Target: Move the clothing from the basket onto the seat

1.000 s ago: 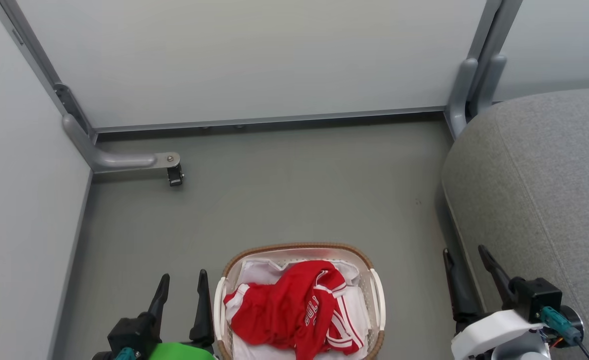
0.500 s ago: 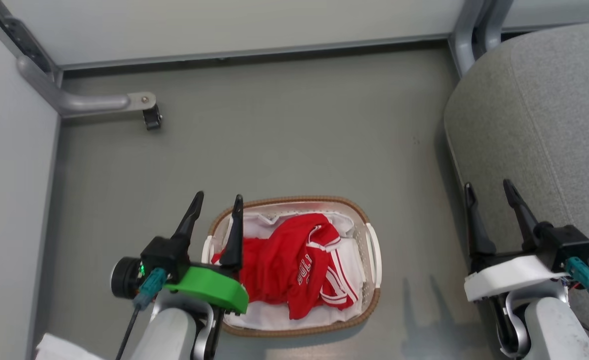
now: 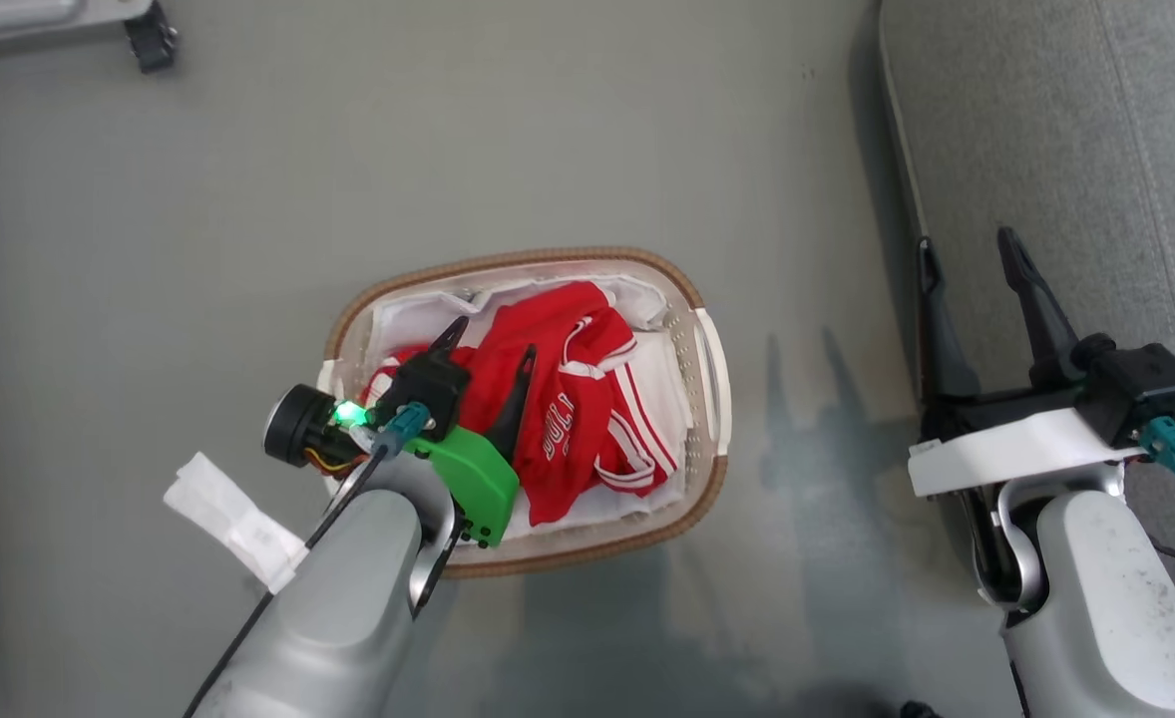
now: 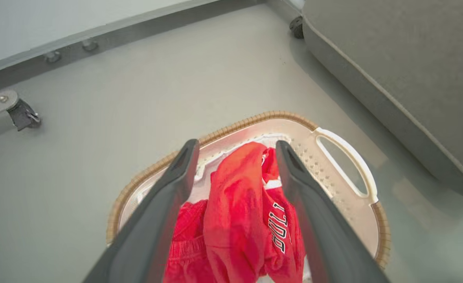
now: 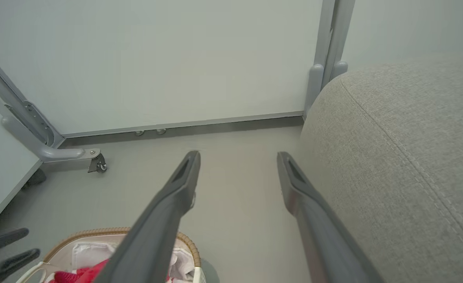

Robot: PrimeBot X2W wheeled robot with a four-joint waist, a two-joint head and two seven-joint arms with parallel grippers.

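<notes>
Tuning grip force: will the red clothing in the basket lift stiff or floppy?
Probably floppy: the clothing lies crumpled in folds, so it should drape off the open left pincer. Likely light: thin fabric. Pieces overlap, so one may drag the other over the basket rim.

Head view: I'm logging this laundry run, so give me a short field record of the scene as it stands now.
clothing: red with white trim, bunched inside the basket
basket: on the floor, left of the seat, white liner showing
seat: grey cushion, no clothing on the visible part
left gripper: open, over the basket, fingers either side of a red fold; contact unclear
right gripper: open, holding nothing, by the seat's edge
task state: nothing moved to the seat yet
</notes>
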